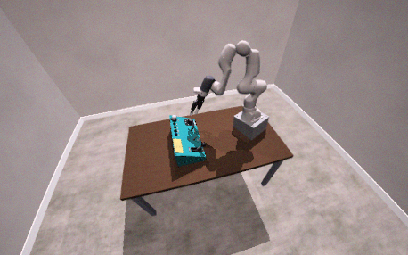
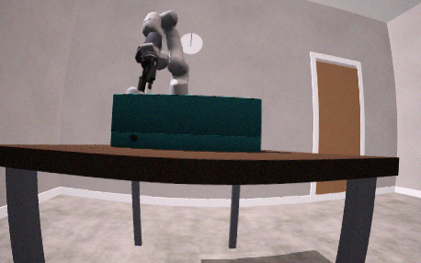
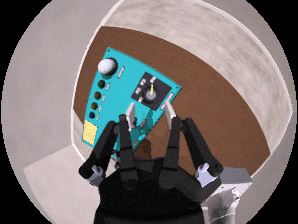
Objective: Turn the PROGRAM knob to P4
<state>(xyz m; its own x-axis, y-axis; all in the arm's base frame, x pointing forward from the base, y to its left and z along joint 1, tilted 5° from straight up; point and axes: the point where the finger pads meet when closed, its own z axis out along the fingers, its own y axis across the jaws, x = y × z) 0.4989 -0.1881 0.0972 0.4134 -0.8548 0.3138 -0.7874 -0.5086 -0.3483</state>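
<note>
Fingertips part-open, gripping nothing, hanging above the PROGRAM knob without touching. Gripper straddling that knob's dark dial at the teal console's far end, beside a white ball control and a row of dark buttons. Console near the brown table's middle, apart from every edge; arm pedestal well to one side.
</note>
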